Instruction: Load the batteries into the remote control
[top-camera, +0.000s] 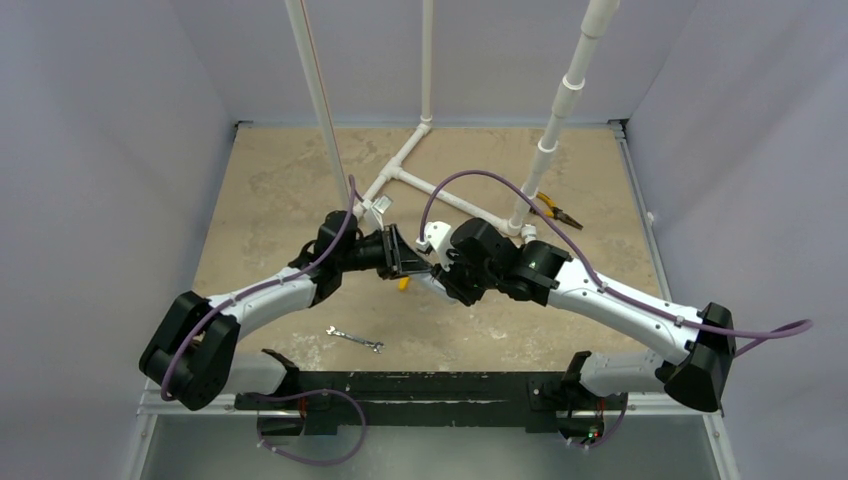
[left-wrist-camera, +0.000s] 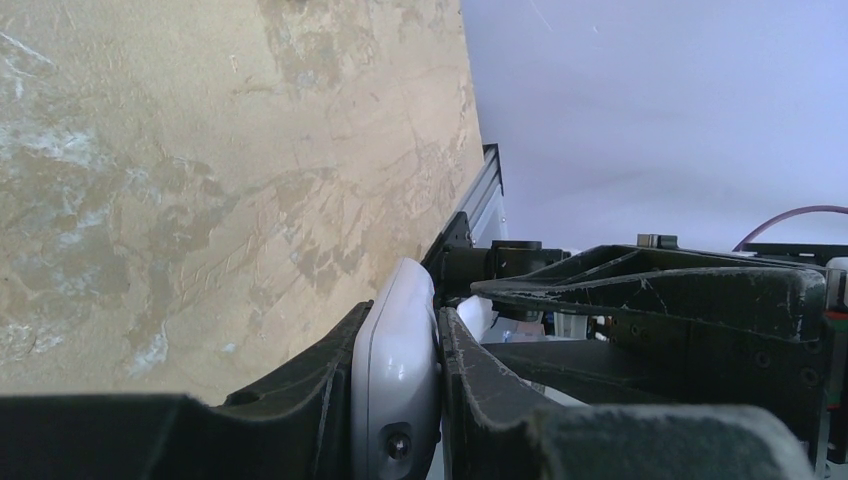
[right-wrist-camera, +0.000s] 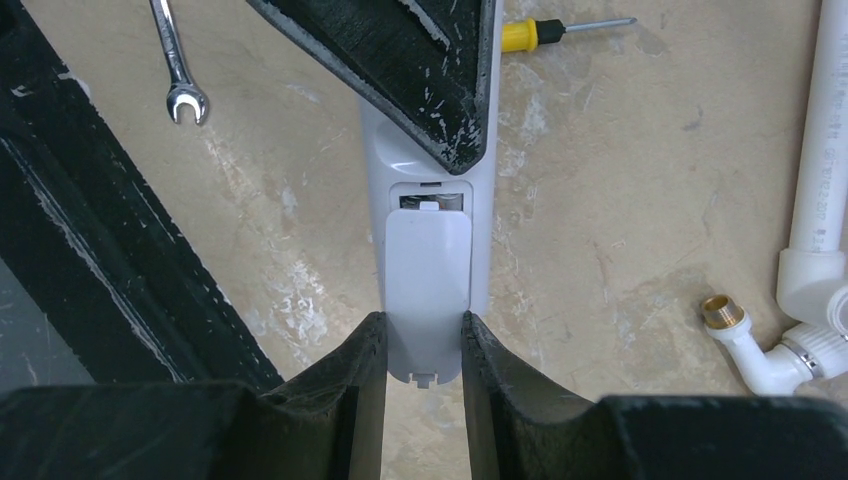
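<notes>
My left gripper (left-wrist-camera: 403, 312) is shut on the white remote control (left-wrist-camera: 395, 380) and holds it on edge above the table. In the right wrist view the remote (right-wrist-camera: 392, 160) shows its back. Its white battery cover (right-wrist-camera: 428, 270) is slid partly down, leaving a narrow gap of open compartment (right-wrist-camera: 430, 200) at the top. My right gripper (right-wrist-camera: 424, 320) is shut on the sides of this cover. The left finger (right-wrist-camera: 420, 70) clamps the remote above it. In the top view the left gripper (top-camera: 400, 255) and right gripper (top-camera: 440, 265) meet at mid-table. No batteries show.
A yellow-handled screwdriver (right-wrist-camera: 560, 30) and a small wrench (right-wrist-camera: 178, 70) lie on the table below the grippers; the wrench also shows in the top view (top-camera: 355, 339). White PVC pipes (top-camera: 400, 175) stand behind. Yellow-handled pliers (top-camera: 555, 210) lie at the right. A brass fitting (right-wrist-camera: 718, 310) caps a pipe.
</notes>
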